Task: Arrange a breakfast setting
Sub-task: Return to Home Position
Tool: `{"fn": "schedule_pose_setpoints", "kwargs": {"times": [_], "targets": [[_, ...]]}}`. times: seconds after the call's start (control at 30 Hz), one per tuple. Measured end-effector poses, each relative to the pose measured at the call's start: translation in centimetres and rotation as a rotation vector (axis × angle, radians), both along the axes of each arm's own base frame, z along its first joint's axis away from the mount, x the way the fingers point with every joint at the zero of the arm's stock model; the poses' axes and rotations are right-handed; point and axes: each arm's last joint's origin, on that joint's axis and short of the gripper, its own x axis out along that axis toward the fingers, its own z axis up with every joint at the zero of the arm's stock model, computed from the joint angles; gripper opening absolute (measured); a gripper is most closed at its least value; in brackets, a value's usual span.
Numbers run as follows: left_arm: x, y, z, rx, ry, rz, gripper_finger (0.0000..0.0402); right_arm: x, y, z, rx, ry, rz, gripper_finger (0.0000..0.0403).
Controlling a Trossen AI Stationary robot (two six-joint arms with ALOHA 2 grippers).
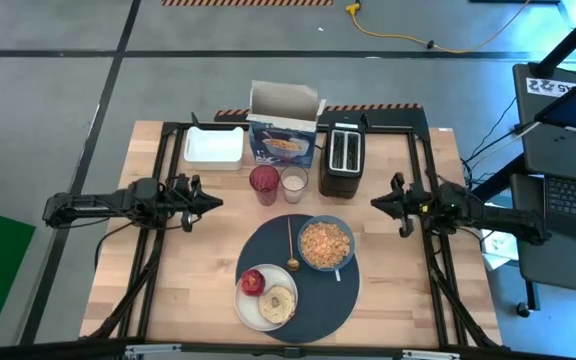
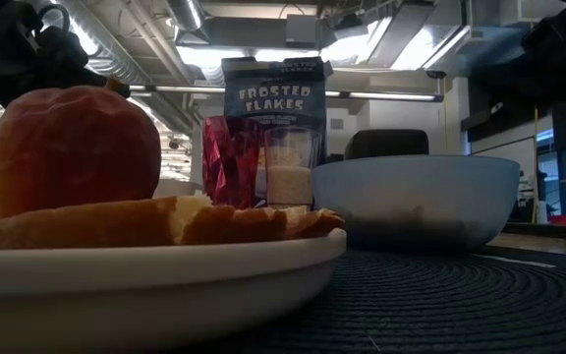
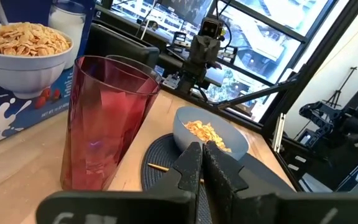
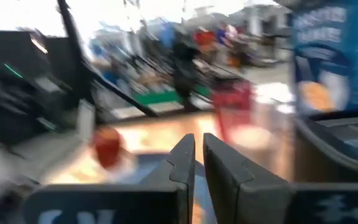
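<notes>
My left gripper (image 1: 206, 203) sits mid-left of the high view, my right gripper (image 1: 380, 203) mid-right. Both are pinched closed and hold nothing.

Setting, lower centre:
- round mat (image 1: 318, 300), ribbed weave
- glossy blue bowl (image 1: 351, 236) of flakes (image 1: 325, 243), upper right of the mat
- thin gold spoon (image 1: 291, 245), just left of the bowl
- smooth white plate (image 1: 246, 303), lower left, with 1 red apple (image 1: 253, 281) and 1 toasted bagel (image 1: 278, 303)

Judgement: I should draw both arms outward and level, clear of the faceted red tumbler (image 1: 264, 184).
</notes>
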Motion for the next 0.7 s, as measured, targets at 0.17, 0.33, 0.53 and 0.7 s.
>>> {"fn": "schedule_pose_setpoints", "kwargs": {"times": [0.17, 0.33, 0.53, 0.7], "targets": [[0.0, 0.0, 0.0, 0.0, 0.0, 0.0, 0.001, 0.06, -0.48, -0.89, -0.211, 0.096, -0.176, 0.003], [0.0, 0.0, 0.0, 0.0, 0.0, -0.001, 0.001, 0.24, -0.73, -1.1, -0.356, 0.139, -0.254, 0.002], [0.0, 0.0, 0.01, 0.0, -0.001, -0.001, 0.001, 0.26, -0.6, -1.18, -0.36, 0.141, -0.21, 0.0014], [0.0, 0.0, 0.01, 0.0, -0.001, -0.002, 0.001, 0.26, -0.6, -1.18, -0.36, 0.142, -0.209, 0.0014]]}}
